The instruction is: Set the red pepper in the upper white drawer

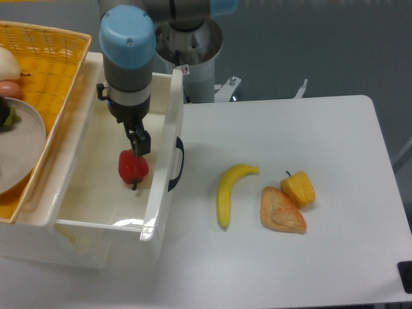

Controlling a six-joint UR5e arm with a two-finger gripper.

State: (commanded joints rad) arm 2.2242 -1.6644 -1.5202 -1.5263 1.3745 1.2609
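The red pepper (pixel 133 168) lies inside the upper white drawer (pixel 165 138), on its floor near the right wall, with its dark stem pointing toward the front. My gripper (pixel 139 144) hangs just above the pepper's top, inside the drawer. Its dark fingers look lifted off the pepper and hold nothing. The drawer stands pulled out, and its black curved handle (pixel 178 165) faces the table.
A yellow wicker basket (pixel 48 61) holding a plate (pixel 19 145) and some food sits left of the drawer. On the white table (pixel 335 141) lie a banana (pixel 228 191), a yellow pepper (pixel 299 188) and a piece of bread (pixel 280 210).
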